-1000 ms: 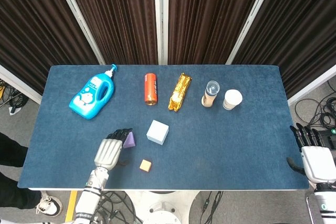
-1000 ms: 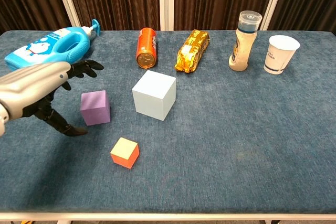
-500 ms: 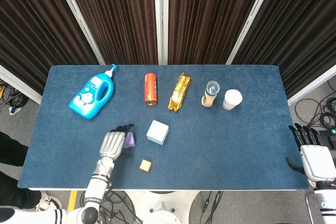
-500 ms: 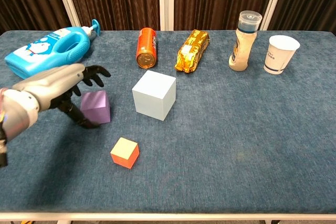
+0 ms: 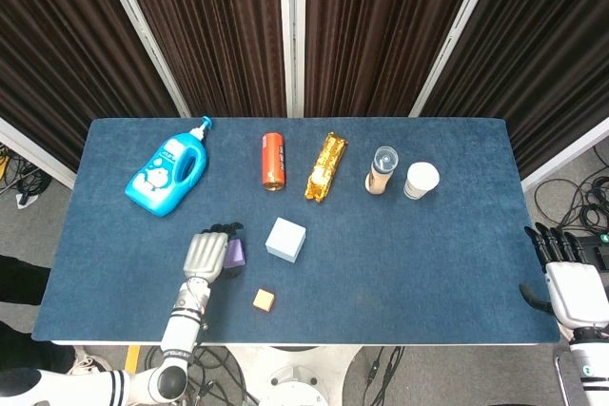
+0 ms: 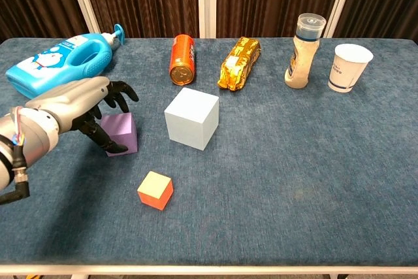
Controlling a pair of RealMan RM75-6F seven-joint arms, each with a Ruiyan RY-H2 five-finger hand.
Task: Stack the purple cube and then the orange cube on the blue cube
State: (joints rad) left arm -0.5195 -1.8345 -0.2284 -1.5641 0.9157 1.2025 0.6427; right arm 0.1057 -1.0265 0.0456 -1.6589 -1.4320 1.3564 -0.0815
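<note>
One paper cup (image 6: 350,66) upright, contents unseen

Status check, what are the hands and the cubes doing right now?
Left hand over purple cube, fingers around it, grasp unconfirmed. Right hand open off table edge. Blue cube top bare; orange cube untouched.
</note>
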